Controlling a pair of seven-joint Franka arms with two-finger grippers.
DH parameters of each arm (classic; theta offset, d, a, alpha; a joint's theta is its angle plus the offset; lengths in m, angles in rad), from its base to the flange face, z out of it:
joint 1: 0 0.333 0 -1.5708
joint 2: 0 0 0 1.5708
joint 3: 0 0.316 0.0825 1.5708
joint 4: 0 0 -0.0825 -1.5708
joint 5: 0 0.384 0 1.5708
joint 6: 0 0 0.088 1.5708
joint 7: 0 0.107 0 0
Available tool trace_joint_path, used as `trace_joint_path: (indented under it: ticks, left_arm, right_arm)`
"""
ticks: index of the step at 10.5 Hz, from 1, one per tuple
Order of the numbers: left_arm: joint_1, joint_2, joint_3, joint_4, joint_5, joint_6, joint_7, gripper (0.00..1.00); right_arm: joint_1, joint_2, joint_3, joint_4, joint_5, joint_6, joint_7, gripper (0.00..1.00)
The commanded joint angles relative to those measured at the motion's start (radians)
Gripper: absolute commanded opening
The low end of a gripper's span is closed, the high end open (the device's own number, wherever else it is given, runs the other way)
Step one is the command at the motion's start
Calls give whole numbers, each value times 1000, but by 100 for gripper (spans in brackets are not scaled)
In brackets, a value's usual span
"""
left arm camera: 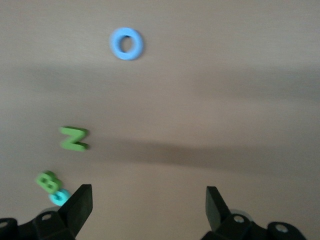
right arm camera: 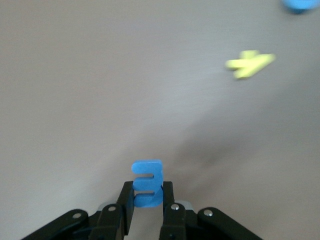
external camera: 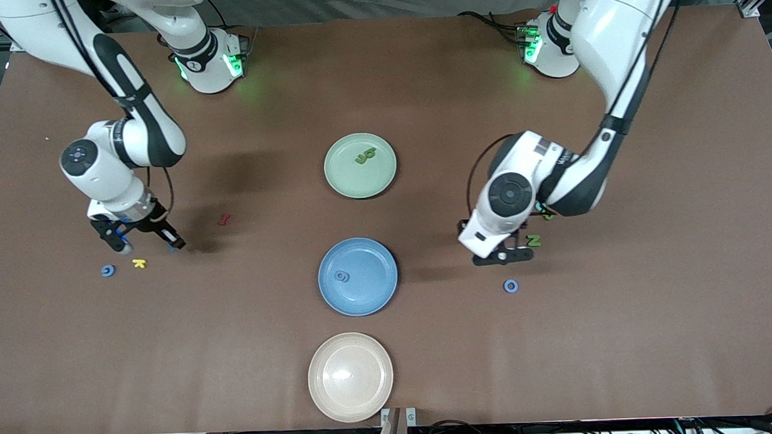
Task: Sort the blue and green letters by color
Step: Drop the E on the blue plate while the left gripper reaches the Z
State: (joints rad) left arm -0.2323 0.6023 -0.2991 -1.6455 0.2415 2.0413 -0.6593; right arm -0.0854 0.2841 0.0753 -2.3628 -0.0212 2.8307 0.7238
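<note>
Toward the right arm's end of the desk (external camera: 621, 337), the right gripper (external camera: 172, 245) sits low over the brown surface with its fingers pinching a blue E (right arm camera: 147, 183), which stands upright between them. Just beside it on the desk lies a yellow letter (external camera: 140, 263), and next to that, closer to the desk's end, a blue ring letter (external camera: 108, 270). A dark red letter (external camera: 224, 219) lies a little way off toward the middle, farther from the front camera than the yellow one.

The left gripper (external camera: 503, 256) hangs at the left arm's end with its fingers spread wide and nothing between them. A green Z (external camera: 534, 240) lies just beside it. A green B (left arm camera: 47, 181) and a teal piece (left arm camera: 60, 197) touching it lie farther from the front camera, mostly hidden under the arm in the front view. A blue O (external camera: 510, 286) lies nearer to the front camera than the gripper.

Three plates stand in a line down the middle. The green plate (external camera: 346, 180), farthest from the front camera, holds green letters (external camera: 364, 157). The blue plate (external camera: 363, 298) holds one blue letter (external camera: 342, 276). The beige plate (external camera: 350, 398) is nearest the camera.
</note>
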Motion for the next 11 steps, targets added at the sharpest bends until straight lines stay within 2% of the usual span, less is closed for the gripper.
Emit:
trace_joint_path:
  ticks: [1,4,7,11]
  left_arm:
    - [85,-35,-18,-105,103,61,81,100]
    - [157,-44,-18,-216,133,198,194,100]
    - [201,-53,-18,-254,139,240,283,100]
    - [258,-52,-23,-309,140,347,421,100]
  right_arm:
    - [151,3,21,161,-11,-145,9,0]
    - [338,99,21,402,-23,-316,6,0]
    - [470,232,21,584,-31,-318,-7,0]
    - [585,442,6,816,-63,-304,-4,0]
